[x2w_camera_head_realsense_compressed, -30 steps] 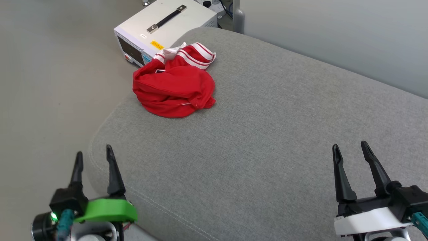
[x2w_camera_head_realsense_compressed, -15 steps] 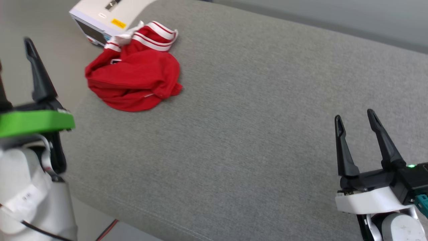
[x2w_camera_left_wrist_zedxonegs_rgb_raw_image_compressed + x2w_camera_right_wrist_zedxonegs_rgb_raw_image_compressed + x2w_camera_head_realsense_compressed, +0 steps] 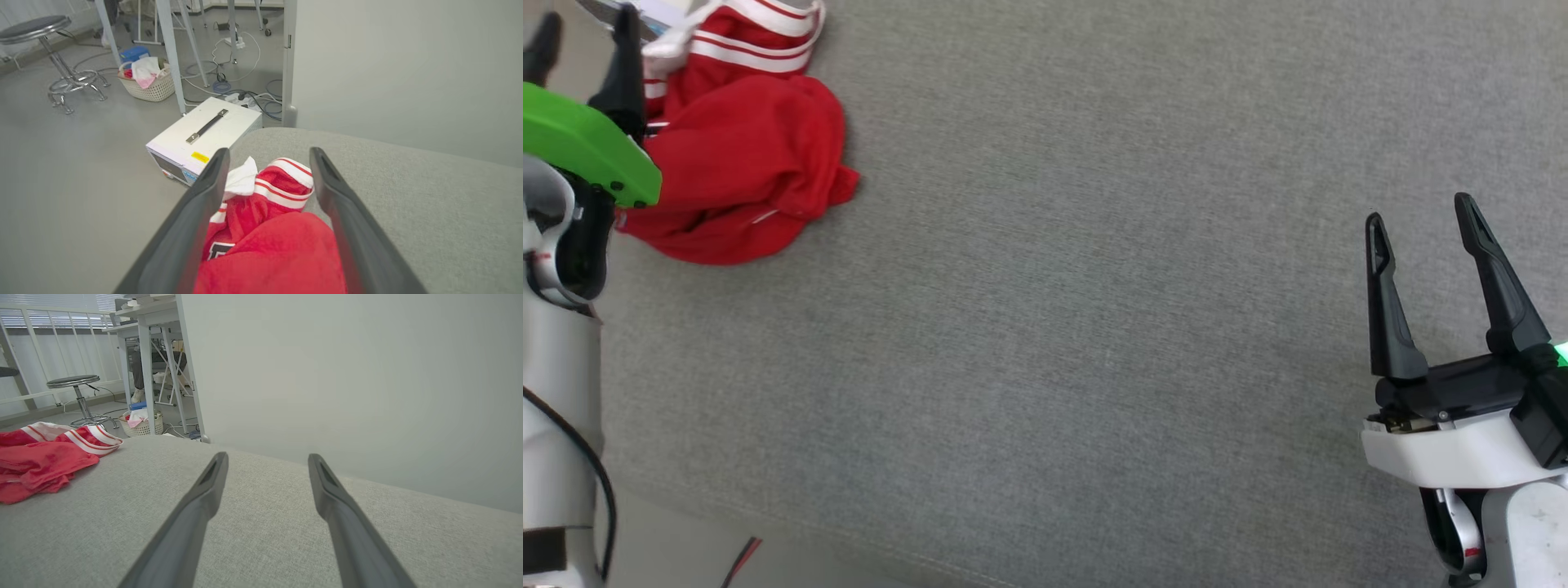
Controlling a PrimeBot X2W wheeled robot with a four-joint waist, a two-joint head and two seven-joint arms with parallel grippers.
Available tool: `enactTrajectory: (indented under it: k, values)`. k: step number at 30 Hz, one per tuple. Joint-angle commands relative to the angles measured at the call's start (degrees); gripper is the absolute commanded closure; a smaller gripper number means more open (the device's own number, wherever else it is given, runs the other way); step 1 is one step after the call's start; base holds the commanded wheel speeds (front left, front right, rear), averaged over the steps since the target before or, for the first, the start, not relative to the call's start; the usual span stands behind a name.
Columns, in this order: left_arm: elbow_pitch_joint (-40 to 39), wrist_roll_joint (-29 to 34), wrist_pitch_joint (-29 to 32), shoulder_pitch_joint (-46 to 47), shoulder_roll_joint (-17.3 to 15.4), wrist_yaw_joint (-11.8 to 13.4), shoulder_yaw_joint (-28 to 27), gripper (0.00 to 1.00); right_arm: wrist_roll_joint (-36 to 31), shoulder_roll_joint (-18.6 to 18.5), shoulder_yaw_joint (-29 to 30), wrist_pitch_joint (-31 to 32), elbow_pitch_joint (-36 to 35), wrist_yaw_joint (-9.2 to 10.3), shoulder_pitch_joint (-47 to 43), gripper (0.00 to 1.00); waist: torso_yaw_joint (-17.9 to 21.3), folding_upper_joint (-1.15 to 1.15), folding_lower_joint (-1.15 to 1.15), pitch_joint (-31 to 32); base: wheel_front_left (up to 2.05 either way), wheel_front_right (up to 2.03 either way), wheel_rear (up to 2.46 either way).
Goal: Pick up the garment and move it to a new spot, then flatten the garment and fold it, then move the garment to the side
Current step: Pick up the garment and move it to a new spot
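garment (image 3: 735, 155): a red shirt crumpled in a loose heap on the grey cushion (image 3: 1094, 310). it is neither flattened nor folded.
garment position: at the upper left in the head view, near the cushion's rounded far-left end.
garment details: red-and-white striped trim (image 3: 286, 179) lies at the far side of the heap, with a white bit of sleeve just beside it. a scrap of black, white-edged lettering (image 3: 218, 249) peeks out in the left wrist view.
left gripper (image 3: 587, 28): its fingers are spread wide and hold nothing. it carries a green collar (image 3: 580, 151) and sits at the upper left of the head view, where one finger overlaps the heap's left side.
left gripper vs garment: in the left wrist view the two dark fingers frame the heap, with red cloth showing between them. i cannot tell whether they touch the cloth.
right gripper (image 3: 1419, 211): its fingers are spread and empty. it is over bare cushion at the lower right of the head view, well apart from the garment.
right wrist view: the garment lies off to the left on the cushion, and only grey fabric lies between the fingers.
white box (image 3: 204, 130): stands on the floor just past the cushion's end, near the garment. it has a black handle on top and a yellow label.
floor beyond: a round stool (image 3: 36, 26), a pale basket (image 3: 147, 90) with cloth in it, and loose cables (image 3: 245, 87).
wall panel (image 3: 408, 61): plain and pale, rising behind the cushion.
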State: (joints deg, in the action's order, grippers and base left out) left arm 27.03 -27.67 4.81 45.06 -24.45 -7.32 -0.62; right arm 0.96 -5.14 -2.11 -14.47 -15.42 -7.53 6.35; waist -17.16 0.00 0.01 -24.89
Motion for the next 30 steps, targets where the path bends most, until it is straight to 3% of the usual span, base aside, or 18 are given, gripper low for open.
enactTrajectory:
  k: [1,6,11,15,21,23,24,30]
  values:
    - [0.8,-2.6,3.5,1.3,-1.6,-0.1,1.6,0.0,-0.5,-0.3,0.1,-0.5,-0.3,0.04,1.1,0.0,2.2,0.0,-0.01,-2.3,0.0,0.0,0.0]
    - [3.9,-10.1,18.4,2.8,-6.3,-0.2,9.0,0.0,-0.4,-0.5,0.1,-0.5,-0.3,0.04,1.8,0.0,3.4,0.0,-0.01,-3.3,0.0,0.0,0.0]
    - [6.2,-13.9,28.6,2.9,-9.0,-0.2,14.9,0.0,-0.3,-0.4,0.1,-0.5,-0.3,0.04,2.2,0.0,4.6,0.0,-0.01,-4.1,0.0,0.0,0.0]
    - [8.8,-15.3,33.1,2.5,-9.7,-0.2,18.9,0.0,-0.1,-0.4,0.3,-0.5,-0.3,0.04,2.3,0.0,5.3,0.0,-0.01,-4.6,0.0,0.0,0.0]
    - [13.3,-16.7,36.5,2.0,-6.9,-0.2,25.5,0.0,0.2,-0.2,0.5,-0.5,0.4,0.04,2.5,0.0,5.8,0.0,-0.01,-5.2,0.0,0.0,0.0]
    - [13.7,-17.3,35.8,2.3,-6.6,-0.2,26.8,0.74,0.4,-0.1,0.8,-0.5,0.6,0.04,2.4,0.0,5.6,0.0,-0.01,-4.9,0.0,0.0,0.0]
    - [14.0,-17.5,35.3,2.6,-6.6,-0.2,27.4,1.0,0.6,0.0,0.9,-0.5,0.8,0.04,2.3,0.0,5.5,0.0,-0.01,-4.5,0.0,0.0,0.0]
    - [12.7,-17.6,29.4,5.8,-9.0,-0.2,29.6,1.0,1.2,0.6,1.3,-0.5,1.6,0.04,1.6,0.0,4.7,0.0,-0.01,-0.9,0.0,0.0,0.0]
